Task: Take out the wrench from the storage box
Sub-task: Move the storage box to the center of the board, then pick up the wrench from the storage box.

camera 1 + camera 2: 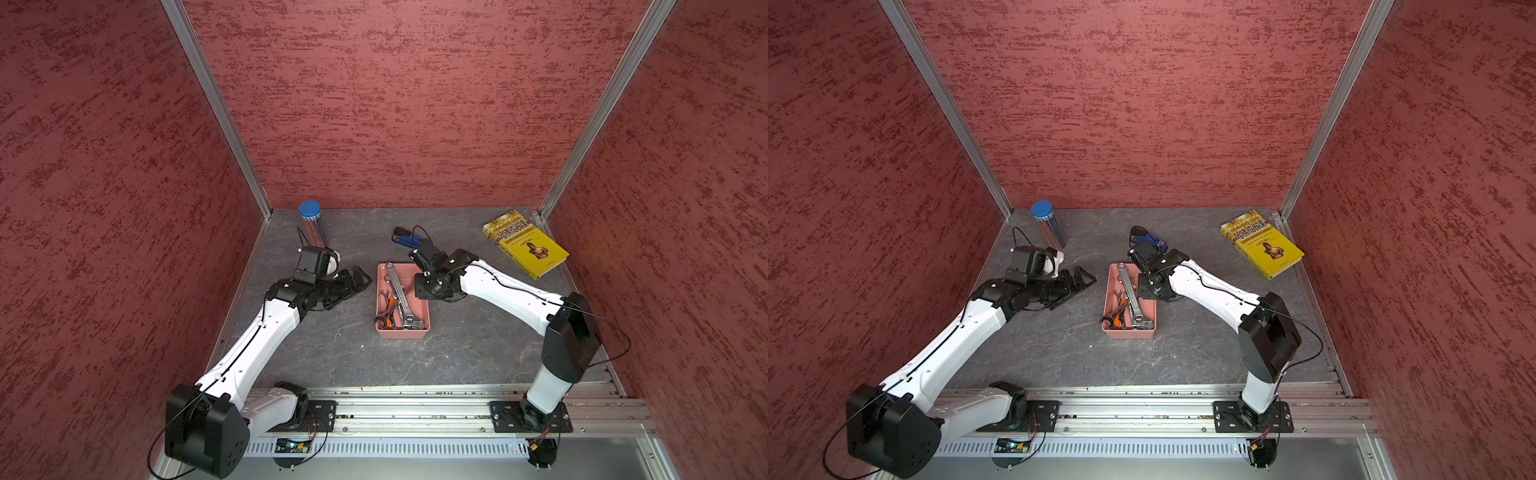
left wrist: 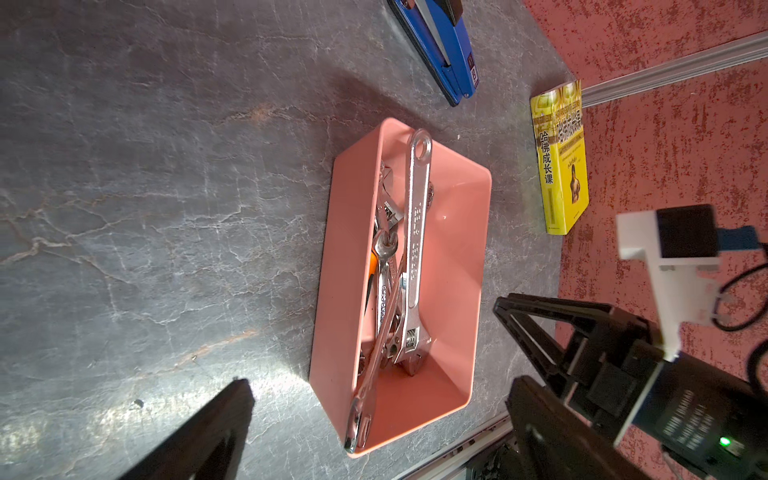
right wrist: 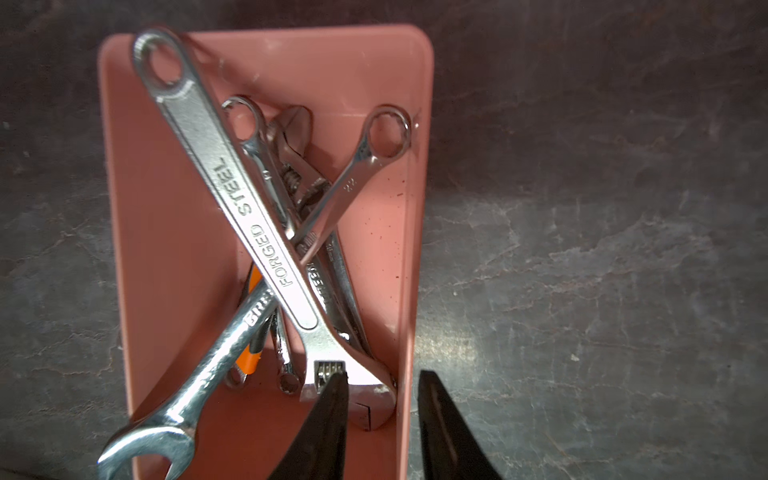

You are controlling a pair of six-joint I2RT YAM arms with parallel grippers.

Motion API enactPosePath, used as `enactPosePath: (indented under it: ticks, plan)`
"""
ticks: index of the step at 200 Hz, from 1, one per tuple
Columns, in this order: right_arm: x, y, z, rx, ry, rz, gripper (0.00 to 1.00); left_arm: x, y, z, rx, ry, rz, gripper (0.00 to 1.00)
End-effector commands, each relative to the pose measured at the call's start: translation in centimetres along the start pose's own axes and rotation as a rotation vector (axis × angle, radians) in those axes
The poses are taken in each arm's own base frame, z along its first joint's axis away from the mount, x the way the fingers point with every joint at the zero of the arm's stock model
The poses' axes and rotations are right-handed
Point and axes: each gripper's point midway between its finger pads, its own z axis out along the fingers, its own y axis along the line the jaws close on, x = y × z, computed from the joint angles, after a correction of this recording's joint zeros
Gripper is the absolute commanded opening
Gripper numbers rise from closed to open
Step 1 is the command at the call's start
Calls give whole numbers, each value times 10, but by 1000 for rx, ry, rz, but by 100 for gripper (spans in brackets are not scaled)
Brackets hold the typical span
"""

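Note:
The salmon-pink storage box (image 1: 419, 309) (image 1: 1148, 309) sits mid-table and holds several steel wrenches piled crosswise. On top lies a long adjustable wrench (image 1: 400, 293) (image 3: 257, 232) stamped FORGED STEEL, its ring end at the far left. My right gripper (image 3: 383, 374) is open. In the right wrist view one finger hangs over that wrench's head and the other outside the box's right wall (image 3: 409, 291), gripping nothing. In both top views its tips are hidden under the wrist. My left gripper (image 1: 357, 278) (image 2: 382, 381) stands wide open left of the box, empty.
A yellow book (image 1: 525, 249) lies at the back right. A blue stapler-like tool (image 1: 405, 239) lies just behind the box. A clear tube with a blue cap (image 1: 311, 224) stands at the back left. Red walls close three sides, and a metal rail (image 1: 415, 399) runs along the front.

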Motion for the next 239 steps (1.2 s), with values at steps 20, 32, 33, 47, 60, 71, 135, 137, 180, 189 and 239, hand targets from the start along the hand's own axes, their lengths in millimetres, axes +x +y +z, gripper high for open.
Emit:
enactPosePath:
  ticks: [20,32,33,47,60,71,135,137,180,189,239]
  plan:
    - [-19,39,-24,-164,-87,-153,46,-13,1,-20,48,-34,16,100]
    - [-21,49,-19,-173,-92,-196,49,-16,2,-23,54,-39,12,100]
    - [-22,51,-18,-175,-94,-203,50,-16,3,-24,54,-40,11,100]
    - [-24,62,-10,-190,-95,-230,53,-18,4,-27,51,-46,12,100]
    - [-26,66,-2,-188,-93,-237,54,-18,6,-29,45,-50,11,100]
    - [-28,68,8,-177,-91,-247,54,-19,9,-31,43,-57,5,100]
    - [-26,71,55,-102,-104,-265,52,-17,21,-37,26,-77,-15,100]
    - [-26,70,55,-101,-106,-262,52,-17,22,-37,25,-78,-17,100]
    - [-20,54,77,-26,-108,-226,48,-16,28,-38,19,-85,-25,100]
    - [-19,56,81,-34,-103,-221,47,-15,29,-38,18,-84,-27,100]
    - [-8,52,100,-10,-69,-194,42,-12,35,-37,14,-84,-37,100]
